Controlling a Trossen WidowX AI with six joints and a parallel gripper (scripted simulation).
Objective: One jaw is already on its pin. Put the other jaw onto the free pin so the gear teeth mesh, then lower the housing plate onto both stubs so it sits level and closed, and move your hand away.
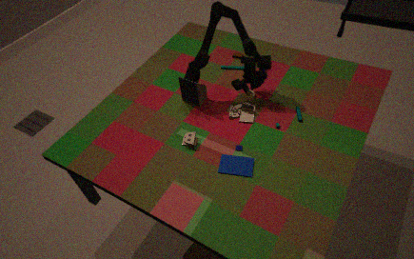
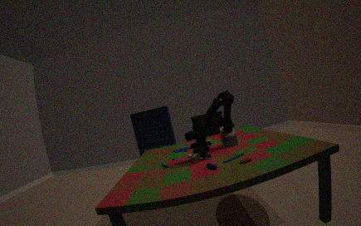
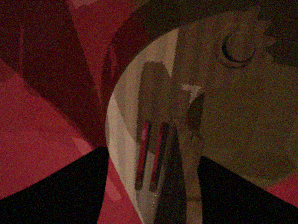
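Toothed jaw, pale point(image 1: 250, 93) point(image 3: 125, 105): one, slotted twice, round hole near teeth; clamped between fingers of black gripper point(image 1: 246, 88) point(image 2: 201, 156) point(image 3: 150, 161). Position: just beside pale parts cluster point(image 1: 246, 117); contact, in dim light, apparently none. Farther out: pale block point(image 1: 189, 140), small blue cube point(image 1: 239, 148), flat blue panel point(image 1: 236, 166), teal rod point(image 1: 299, 114), all on patchwork tabletop point(image 1: 141, 164) point(image 2: 179, 176).
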